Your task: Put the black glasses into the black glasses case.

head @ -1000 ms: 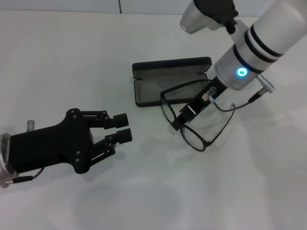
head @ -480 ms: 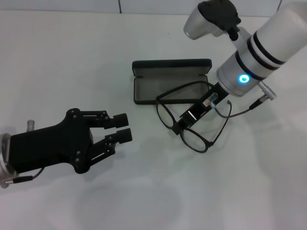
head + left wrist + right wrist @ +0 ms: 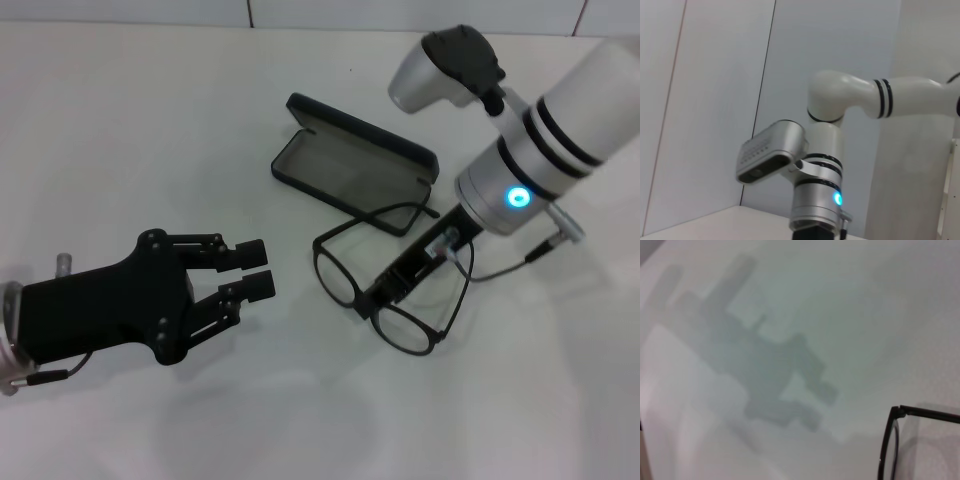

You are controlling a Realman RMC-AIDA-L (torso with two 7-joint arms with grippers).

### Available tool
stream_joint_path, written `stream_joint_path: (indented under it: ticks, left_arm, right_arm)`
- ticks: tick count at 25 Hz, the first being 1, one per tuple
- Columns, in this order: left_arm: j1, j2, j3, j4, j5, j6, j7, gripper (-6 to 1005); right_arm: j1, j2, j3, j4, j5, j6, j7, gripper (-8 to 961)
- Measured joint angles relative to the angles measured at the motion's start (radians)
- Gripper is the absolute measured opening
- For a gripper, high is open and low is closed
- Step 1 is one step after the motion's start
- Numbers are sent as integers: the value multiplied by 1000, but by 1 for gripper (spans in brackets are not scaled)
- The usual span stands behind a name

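A white table point(image 3: 120, 120) fills the head view. At the right of the frame, the right gripper point(image 3: 385, 292) reaches down from a white arm with a glowing blue ring and is clenched on the bridge of the black glasses point(image 3: 385, 290). The glasses sit just below and right of the frame's centre, temples unfolded and pointing toward the upper right, one lens either side of the gripper. Whether they rest on the table or hang just above it cannot be told.

The black glasses case point(image 3: 352, 162) lies open in the upper middle of the frame, its grey lining showing. Half a second ago it lay square to the table edge; now it is turned on a slant, running from upper left down to lower right. One temple tip of the glasses is at the case's near edge, so the glasses have probably nudged it round. The glasses themselves have slipped lower in the frame and lie outside the tray.

This looks like a setback: the case has moved, so the glasses likely need lifting and lining up afresh with its new angle.

The left gripper point(image 3: 257, 268) hovers idle at the lower left, fingers slightly apart and empty, well apart from the case.

In the right wrist view, one lens of the glasses shows at the lower right corner.
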Motion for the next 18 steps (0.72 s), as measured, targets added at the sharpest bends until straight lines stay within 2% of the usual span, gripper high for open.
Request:
stream_joint_path:
  ticks: [18]
  left_arm:
    - [-59,-9,-2,-33,-2,-11,0,266]
  right_arm:
    - [-331,-9,-20,-330,-35,-31,-48,161]
